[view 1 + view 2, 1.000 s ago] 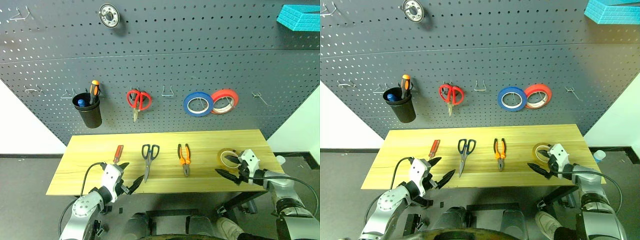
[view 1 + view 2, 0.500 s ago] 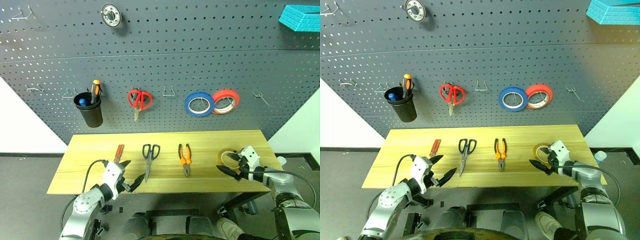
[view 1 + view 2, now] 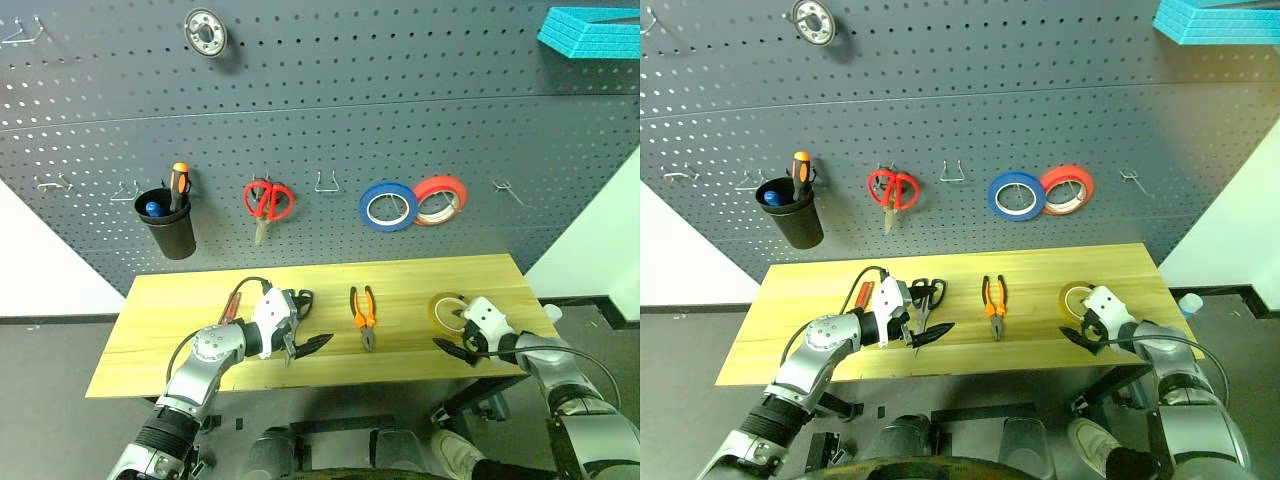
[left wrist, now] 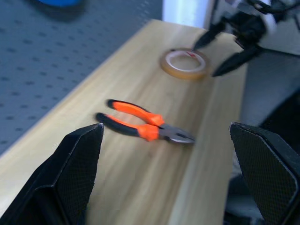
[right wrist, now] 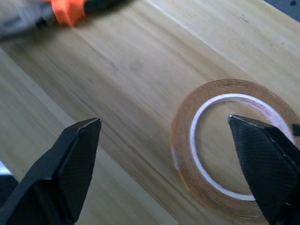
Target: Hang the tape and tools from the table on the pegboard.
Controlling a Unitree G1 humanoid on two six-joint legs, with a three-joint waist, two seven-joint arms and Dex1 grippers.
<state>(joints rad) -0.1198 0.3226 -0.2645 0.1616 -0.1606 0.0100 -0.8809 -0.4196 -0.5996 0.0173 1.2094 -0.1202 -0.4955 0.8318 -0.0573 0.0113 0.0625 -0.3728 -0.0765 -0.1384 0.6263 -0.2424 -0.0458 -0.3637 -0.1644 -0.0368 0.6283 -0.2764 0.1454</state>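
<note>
On the table [image 3: 170, 330] lie a red-handled screwdriver [image 3: 236, 301], dark-handled scissors [image 3: 303, 297], orange-and-black pliers [image 3: 363, 315] and the yellow-tan tape [image 3: 447, 308]. My left gripper [image 3: 305, 330] hovers open over the scissors and hides their blades. In the left wrist view the pliers [image 4: 143, 125] and the tape [image 4: 185, 63] lie ahead of it. My right gripper [image 3: 452, 333] stands open at the tape's near edge, and the ring [image 5: 183, 136] sits between its fingers [image 5: 70, 168] in the right wrist view. Behind the table stands the pegboard [image 3: 320, 100].
The pegboard carries red-handled scissors [image 3: 267, 200], a blue roll [image 3: 388, 207], a red roll [image 3: 438, 200] and a black cup [image 3: 168, 222] with an orange-handled screwdriver. Bare hooks show at the middle [image 3: 332, 182], right [image 3: 508, 190] and left [image 3: 50, 183]. A teal object [image 3: 590, 30] sits top right.
My left gripper has swung right and forward from the table's front edge to over the scissors. The right gripper stays by the tape. The head views have shifted slightly.
</note>
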